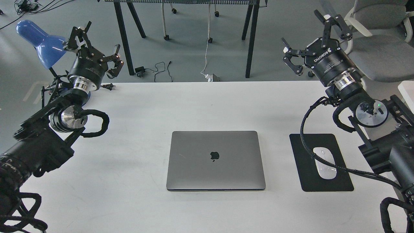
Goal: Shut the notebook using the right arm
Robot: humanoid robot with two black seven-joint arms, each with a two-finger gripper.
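The notebook (215, 160) is a space-grey laptop lying shut and flat on the white table (207, 103), lid down, dark apple logo facing up. My right gripper (312, 35), lettered ROBOTIQ, is open and empty, raised past the table's far right corner, well up and to the right of the notebook. My left gripper (95, 43) is open and empty at the far left, beside the blue lamp (40, 40).
A black mouse pad (336, 181) with a white mouse (324, 162) lies right of the notebook, crossed by my right arm's black cable. Black table legs, floor cables and a grey office chair (378, 38) stand beyond the table's far edge.
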